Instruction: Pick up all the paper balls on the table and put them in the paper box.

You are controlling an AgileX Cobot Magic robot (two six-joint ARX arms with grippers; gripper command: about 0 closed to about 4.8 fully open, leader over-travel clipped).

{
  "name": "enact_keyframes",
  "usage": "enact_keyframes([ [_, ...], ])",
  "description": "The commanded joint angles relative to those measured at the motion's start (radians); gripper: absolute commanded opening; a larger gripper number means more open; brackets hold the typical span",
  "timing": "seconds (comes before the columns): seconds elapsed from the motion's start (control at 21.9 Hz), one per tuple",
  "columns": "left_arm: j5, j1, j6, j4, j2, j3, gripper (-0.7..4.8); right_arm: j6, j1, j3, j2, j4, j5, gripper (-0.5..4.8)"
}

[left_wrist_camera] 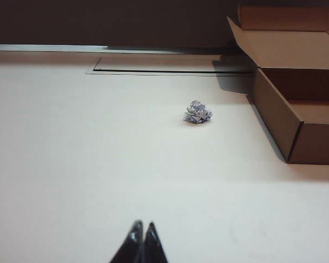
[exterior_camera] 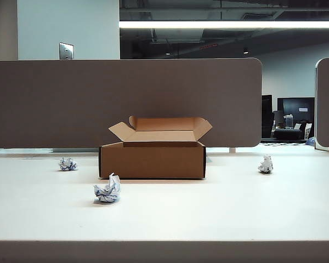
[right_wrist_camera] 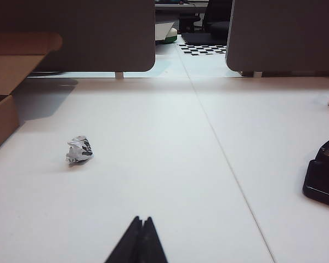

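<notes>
A: Where's everything on the counter [exterior_camera: 208, 213]?
B: The paper box [exterior_camera: 152, 159] sits ahead, between both grippers. Three paper balls [exterior_camera: 107, 190] lie outside it.
A: The grippers?
B: Left gripper [left_wrist_camera: 142, 226] and right gripper [right_wrist_camera: 142, 220] are pinched closed, empty, each well short of a ball.

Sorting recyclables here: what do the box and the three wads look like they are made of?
The paper box: brown cardboard, matte, with folded flaps. The paper balls: crumpled white paper with bluish-grey print, judging by the sharp creases.
</notes>
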Motion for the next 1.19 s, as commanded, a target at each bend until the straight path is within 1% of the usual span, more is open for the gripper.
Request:
enact_keyframes([
  [0.05,0.001,0.003,0.004,0.016,0.0,0.002,-0.04,0.027,0.0,-0.005,-0.003,0.025,-0.002,-0.05],
  [0.46,0.002,0.003,-0.006,0.026,0.0,0.002,-0.04,0.03,0.0,-0.005,-0.003,0.039,-0.001,-0.05],
  [0.55,0.003,0.002,-0.044,0.055,0.0,0.009,-0.04,0.07,0.001,0.003,-0.003,0.093,-0.002,-0.05],
  [0.64,0.003,0.002,-0.064,0.071,0.0,0.04,-0.05,0.13,0.001,0.018,-0.003,0.208,-0.005,-0.05],
  [0.68,0.003,0.003,-0.078,0.105,0.0,0.088,-0.05,0.132,0.001,0.043,-0.002,0.331,-0.005,-0.05],
  [0.73,0.004,0.002,-0.078,0.105,0.0,0.151,-0.05,0.132,0.001,0.097,0.008,0.342,-0.006,-0.05],
  [0.82,0.003,0.003,-0.078,0.099,0.01,0.227,-0.05,0.13,0.001,0.175,0.024,0.275,-0.02,-0.05],
  [0.91,0.002,0.002,-0.073,0.076,0.033,0.321,-0.05,0.131,0.002,0.256,0.069,0.22,-0.071,-0.05],
  [0.96,0.002,0.003,-0.071,0.058,0.057,0.373,-0.05,0.141,0.005,0.286,0.103,0.227,-0.087,-0.05],
  [1.05,0.002,0.003,-0.062,0.034,0.113,0.451,-0.05,0.156,0.025,0.319,0.175,0.268,-0.083,-0.05],
  [1.09,0.003,0.003,-0.059,0.021,0.154,0.493,-0.05,0.153,0.04,0.337,0.23,0.293,-0.075,-0.05],
  [1.14,0.002,0.003,-0.032,0.017,0.228,0.547,-0.05,0.146,0.056,0.386,0.336,0.298,-0.054,-0.05],
  [1.19,0.002,0.003,0.016,0.034,0.323,0.597,-0.05,0.119,0.066,0.465,0.469,0.279,-0.05,-0.05],
])
